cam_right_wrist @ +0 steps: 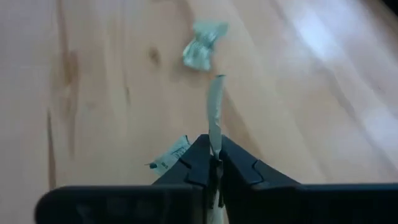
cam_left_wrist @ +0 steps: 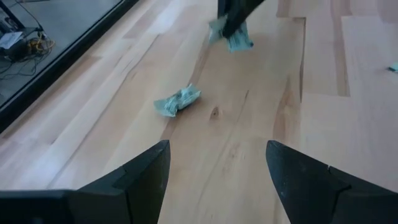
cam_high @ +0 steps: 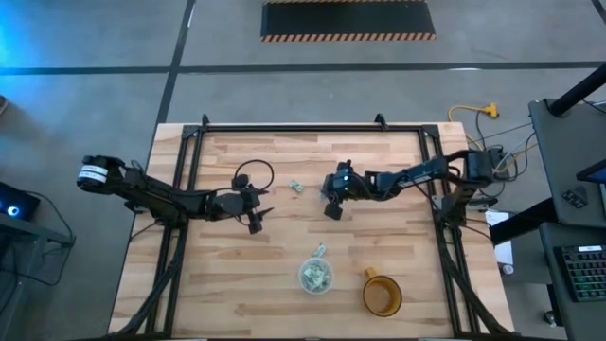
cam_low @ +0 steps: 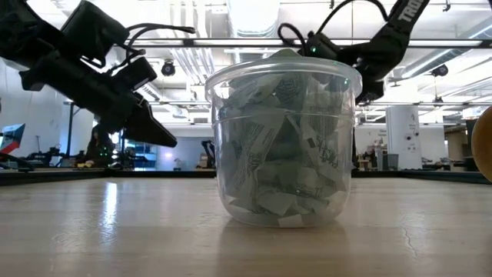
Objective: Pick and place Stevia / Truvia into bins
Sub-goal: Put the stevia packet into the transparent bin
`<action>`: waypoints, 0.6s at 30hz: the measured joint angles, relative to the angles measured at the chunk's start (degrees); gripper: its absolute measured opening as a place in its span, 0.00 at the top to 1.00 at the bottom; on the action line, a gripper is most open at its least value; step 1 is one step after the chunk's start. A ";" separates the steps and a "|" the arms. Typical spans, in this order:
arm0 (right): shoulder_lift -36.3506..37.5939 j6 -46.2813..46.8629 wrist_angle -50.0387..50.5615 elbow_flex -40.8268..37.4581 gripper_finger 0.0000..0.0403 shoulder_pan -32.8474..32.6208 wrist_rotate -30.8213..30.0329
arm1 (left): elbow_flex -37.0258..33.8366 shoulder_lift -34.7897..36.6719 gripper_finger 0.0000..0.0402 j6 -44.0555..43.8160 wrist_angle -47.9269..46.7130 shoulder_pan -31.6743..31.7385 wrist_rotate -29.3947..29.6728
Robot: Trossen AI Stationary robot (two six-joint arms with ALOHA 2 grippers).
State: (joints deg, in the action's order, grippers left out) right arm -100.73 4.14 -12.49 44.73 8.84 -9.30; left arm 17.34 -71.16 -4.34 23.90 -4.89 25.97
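The right gripper point(cam_right_wrist: 213, 163) was clenched on a Stevia sachet point(cam_right_wrist: 215, 112), its two dark fingers point(cam_right_wrist: 239, 168) pressed together with the thin pale-green packet standing edge-on between them and sticking out past the tips. A second scrap of green paper point(cam_right_wrist: 169, 155) showed just beside the fingers in the right wrist view; whether it was held or lay on the wood could not be told. Beyond the held packet a crumpled sachet point(cam_right_wrist: 202, 50) lay on the table point(cam_right_wrist: 93, 93).

In the high view the right gripper point(cam_high: 333, 208) sat just right of the frame's centre, above the wooden table point(cam_high: 237, 284), its arm reaching in from the right edge. The crumpled sachet point(cam_high: 295, 187) lay a little to its upper left.

The left gripper point(cam_left_wrist: 217, 165) stood released, its fingers point(cam_left_wrist: 140, 174) spread wide with bare wood between them. Ahead of it the left wrist view showed the crumpled sachet point(cam_left_wrist: 177, 101) on the table, and at the top of that frame the right gripper with green paper in its tips point(cam_left_wrist: 233, 34). In the high view the left gripper point(cam_high: 256, 220) hung left of centre, its arm coming in from the left edge.

The clear cup point(cam_high: 316, 276) stood in the lower middle of the high view, packed with sachets point(cam_low: 280, 154); one more sachet point(cam_high: 320, 250) lay at its upper rim. An amber mug point(cam_high: 383, 295) stood just to the cup's right. In the low view the cup point(cam_low: 281, 73) filled the centre of the frame.
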 joint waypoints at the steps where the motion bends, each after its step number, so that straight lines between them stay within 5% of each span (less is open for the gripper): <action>1: -0.32 0.18 -0.03 0.00 0.93 0.26 0.50 | 0.00 0.00 0.38 -0.03 0.15 0.00 -0.15; 10: -2.68 0.44 0.25 0.02 0.76 1.88 0.82 | 0.00 0.00 0.38 -0.03 1.50 0.00 -0.19; 18: -4.00 0.33 0.13 0.04 0.73 2.27 0.43 | 0.00 0.00 0.38 0.00 1.42 -0.01 -0.19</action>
State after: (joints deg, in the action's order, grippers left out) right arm -104.74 4.47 -12.36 44.77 11.11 -8.87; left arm 17.34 -71.16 -4.34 25.32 -4.90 25.78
